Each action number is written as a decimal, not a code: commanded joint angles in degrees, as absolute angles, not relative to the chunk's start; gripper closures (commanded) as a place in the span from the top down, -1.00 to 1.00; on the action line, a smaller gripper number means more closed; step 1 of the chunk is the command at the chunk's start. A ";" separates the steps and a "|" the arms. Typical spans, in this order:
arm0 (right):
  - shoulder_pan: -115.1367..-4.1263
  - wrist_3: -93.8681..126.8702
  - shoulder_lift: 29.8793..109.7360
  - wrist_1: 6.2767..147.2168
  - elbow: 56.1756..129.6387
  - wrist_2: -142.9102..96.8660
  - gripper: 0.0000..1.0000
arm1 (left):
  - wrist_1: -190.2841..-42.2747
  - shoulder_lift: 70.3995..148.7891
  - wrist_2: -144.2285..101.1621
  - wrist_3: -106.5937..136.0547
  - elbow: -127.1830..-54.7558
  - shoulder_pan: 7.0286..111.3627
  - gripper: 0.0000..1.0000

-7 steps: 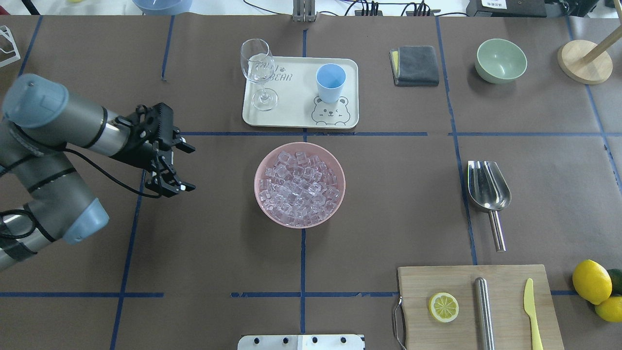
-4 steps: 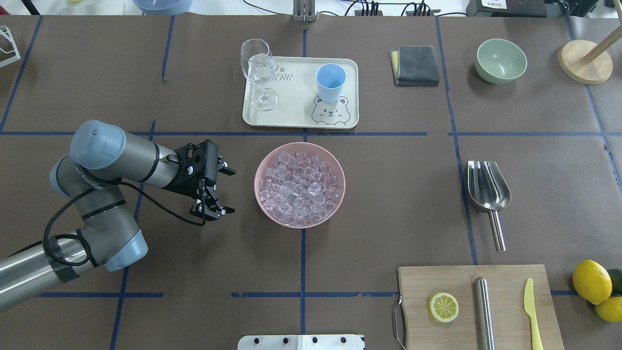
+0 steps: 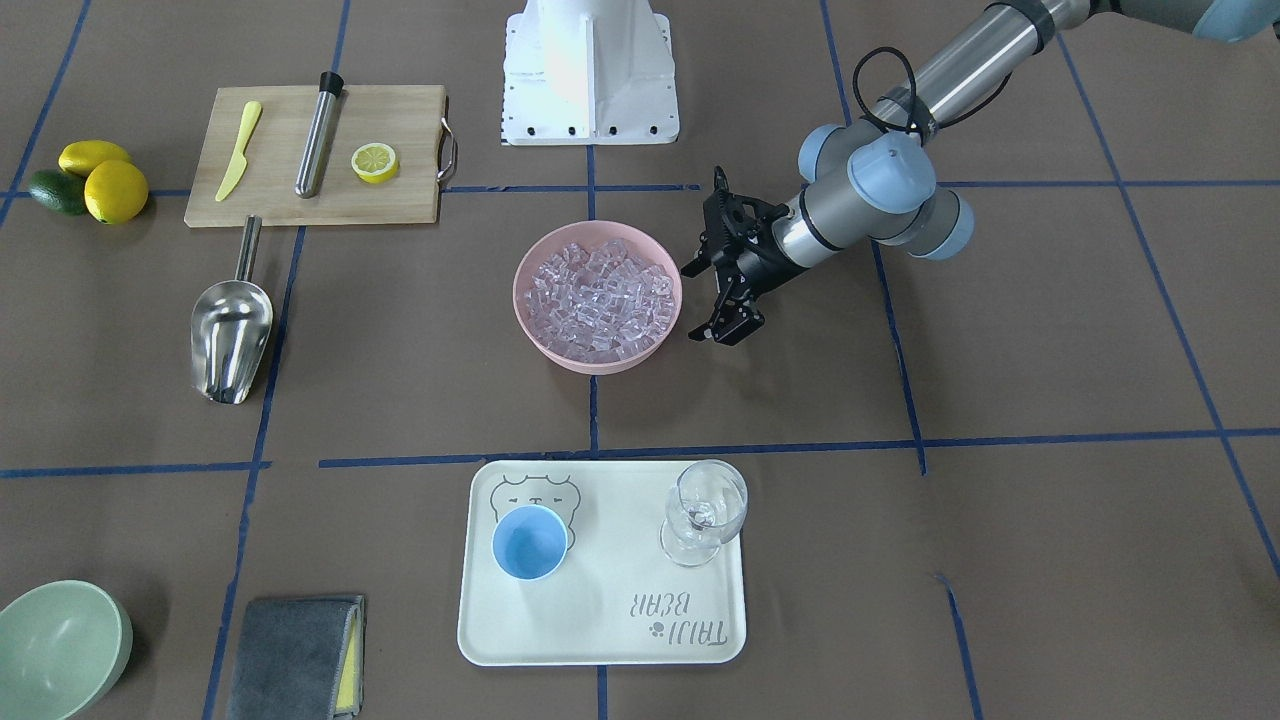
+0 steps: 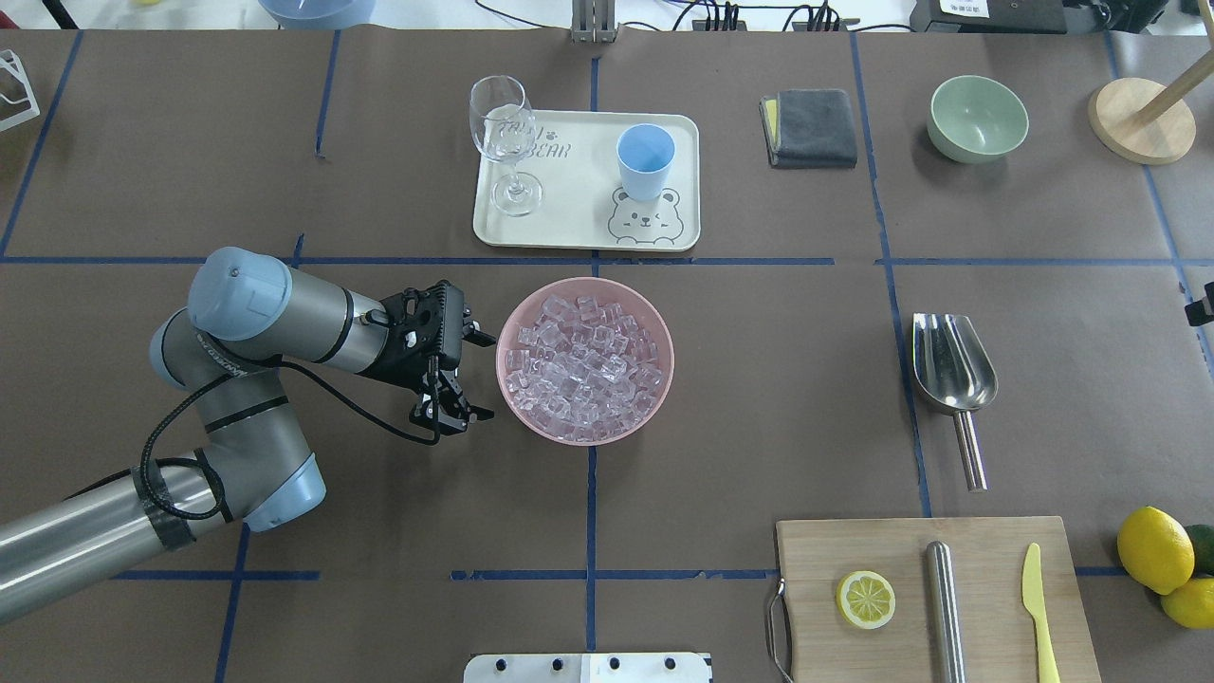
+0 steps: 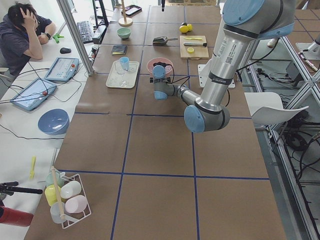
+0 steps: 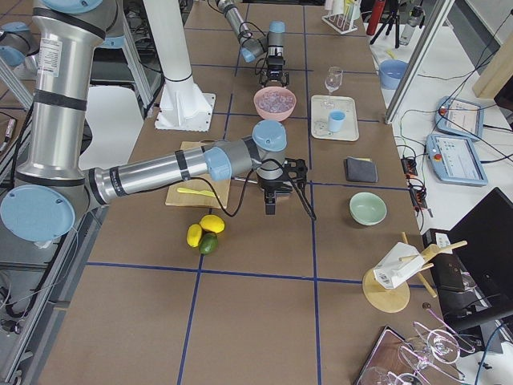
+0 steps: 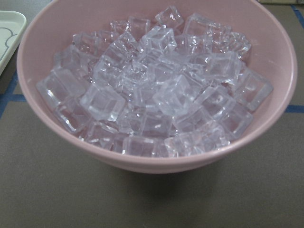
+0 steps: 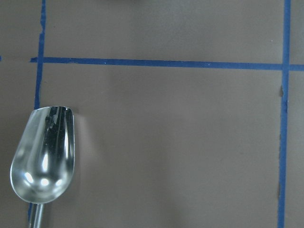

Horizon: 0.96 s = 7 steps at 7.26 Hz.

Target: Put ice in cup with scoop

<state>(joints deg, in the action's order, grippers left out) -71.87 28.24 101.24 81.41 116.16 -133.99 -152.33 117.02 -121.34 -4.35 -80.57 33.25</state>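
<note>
The ice [image 4: 585, 365] is a heap of clear cubes in a pink bowl [image 4: 654, 332] at the table's middle; it fills the left wrist view [image 7: 156, 90]. The light-blue cup [image 4: 645, 159] stands upright on a cream tray [image 4: 569, 223] behind the bowl. The steel scoop [image 4: 953, 365] lies flat to the right, handle toward the robot, and shows in the right wrist view [image 8: 45, 152]. My left gripper [image 4: 482, 376] is open and empty, just left of the bowl, its jaws facing it. My right gripper [image 6: 271, 199] hovers right of the scoop; its fingers do not show clearly.
A wine glass [image 4: 503, 133] stands on the tray's left. A cutting board [image 4: 986, 560] holds a lemon slice, a steel cylinder [image 4: 944, 607] and a yellow knife. Lemons [image 4: 1155, 550], a grey cloth [image 4: 811, 128], a green bowl [image 4: 979, 119] and a wooden stand [image 4: 1138, 119] lie around.
My left arm has swung right and forward, bringing the open gripper from the table's left up beside the pink bowl. A sliver of the right gripper now shows at the right edge.
</note>
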 commanded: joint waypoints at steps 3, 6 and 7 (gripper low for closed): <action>-50.70 55.64 106.44 70.84 122.41 -121.09 1.00 | -152.67 117.33 -121.29 -2.37 -80.42 33.22 1.00; -35.19 69.93 103.81 66.19 122.08 -111.21 0.99 | -153.54 117.25 -121.29 -2.37 -80.51 33.22 1.00; -33.68 70.31 101.88 66.27 120.08 -109.70 0.89 | -153.54 117.16 -121.29 -2.37 -80.51 33.22 1.00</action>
<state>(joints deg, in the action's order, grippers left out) -36.91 68.09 103.91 66.82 121.76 -112.25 -153.28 117.25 -121.29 -2.38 -80.50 33.22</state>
